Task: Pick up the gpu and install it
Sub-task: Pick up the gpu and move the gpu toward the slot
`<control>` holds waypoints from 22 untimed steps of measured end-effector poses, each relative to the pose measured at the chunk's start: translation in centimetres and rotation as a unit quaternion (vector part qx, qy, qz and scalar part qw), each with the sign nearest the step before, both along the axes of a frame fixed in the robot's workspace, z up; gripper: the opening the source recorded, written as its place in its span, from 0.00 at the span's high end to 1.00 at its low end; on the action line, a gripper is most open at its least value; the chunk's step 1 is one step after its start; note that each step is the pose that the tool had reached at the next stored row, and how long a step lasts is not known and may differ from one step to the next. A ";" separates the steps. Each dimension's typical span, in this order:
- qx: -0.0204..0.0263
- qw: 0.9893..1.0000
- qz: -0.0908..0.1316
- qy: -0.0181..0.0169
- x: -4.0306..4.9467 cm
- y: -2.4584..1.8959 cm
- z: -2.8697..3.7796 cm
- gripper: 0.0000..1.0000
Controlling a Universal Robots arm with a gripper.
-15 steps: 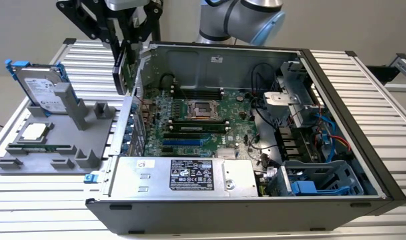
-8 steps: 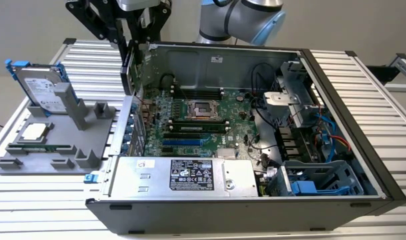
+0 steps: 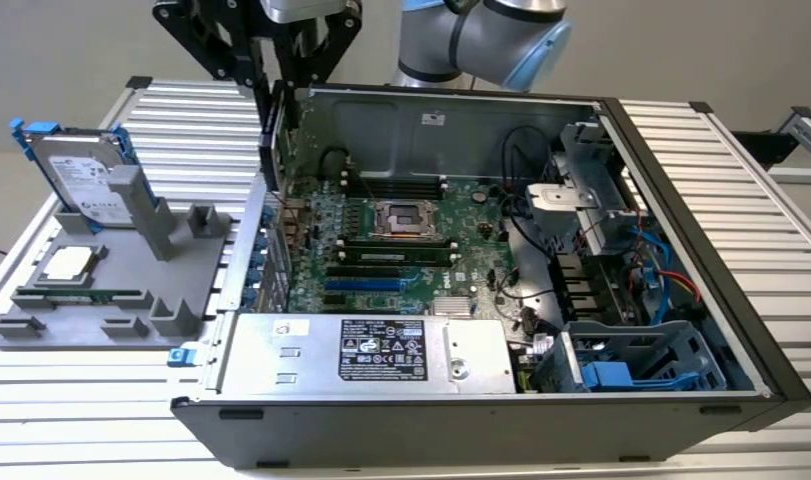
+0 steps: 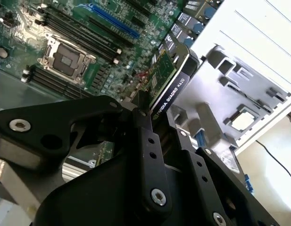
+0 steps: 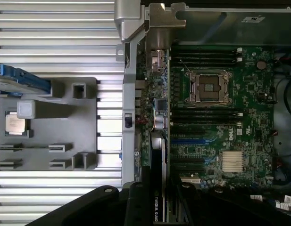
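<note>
Two black fingers point(image 4: 146, 136) of the gripper point(image 4: 158, 110) are being pressed onto the gpu point(image 4: 166, 77) from either side, so the card is being pinched on edge between them, with green circuit board on one face and black cooler on the other. In the exterior view the gripper point(image 3: 277, 80) is being held above the rear wall of the open computer case point(image 3: 485, 420), toward the exterior view's left. The gpu point(image 3: 277, 135) is being carried upright just beneath it, over the edge of the motherboard point(image 3: 419, 255) and not seated in any slot. In the first wrist view the gpu point(image 5: 157, 207) is being seen edge-on along the port-side edge of the motherboard point(image 5: 216, 117), and the blue expansion slot point(image 5: 187, 140) is being shown bare, near the card. Outside the case, a grey fixture tray point(image 3: 178, 290) is being used to hold a hard drive point(image 3: 78, 175) with blue rails, stood on end, a processor chip point(image 3: 69, 263) and a narrow memory stick point(image 3: 78, 295).
</note>
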State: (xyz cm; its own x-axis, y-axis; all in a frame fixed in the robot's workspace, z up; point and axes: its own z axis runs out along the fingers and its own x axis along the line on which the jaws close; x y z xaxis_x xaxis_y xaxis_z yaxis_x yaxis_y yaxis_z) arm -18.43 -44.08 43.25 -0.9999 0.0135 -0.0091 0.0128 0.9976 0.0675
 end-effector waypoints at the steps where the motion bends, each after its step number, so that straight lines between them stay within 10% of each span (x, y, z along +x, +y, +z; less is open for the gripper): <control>1: 0.000 1.000 0.000 0.000 0.16 0.00 -0.01 1.00; 22: 0.000 1.000 0.000 0.000 3.75 0.00 0.00 1.00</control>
